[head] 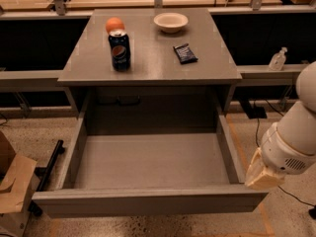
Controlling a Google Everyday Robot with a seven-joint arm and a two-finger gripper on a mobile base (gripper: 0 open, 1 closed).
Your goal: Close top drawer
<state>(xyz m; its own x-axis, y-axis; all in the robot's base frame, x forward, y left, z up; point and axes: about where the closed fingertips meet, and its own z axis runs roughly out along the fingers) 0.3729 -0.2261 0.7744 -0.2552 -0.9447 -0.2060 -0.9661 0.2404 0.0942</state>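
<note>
A wide grey top drawer [148, 202] stands pulled far out from under a grey bench [153, 65], its flat front nearest the camera. The robot's hand [261, 174], a beige piece at the end of a white arm [291, 142], sits just beside the drawer's front right corner; whether it is spread or pressed together cannot be told. On the bench a Pepsi can [120, 50] stands upright, an orange [114, 24] just behind it, with a pale bowl [171, 21] and a dark snack packet [185, 53] to the right
</note>
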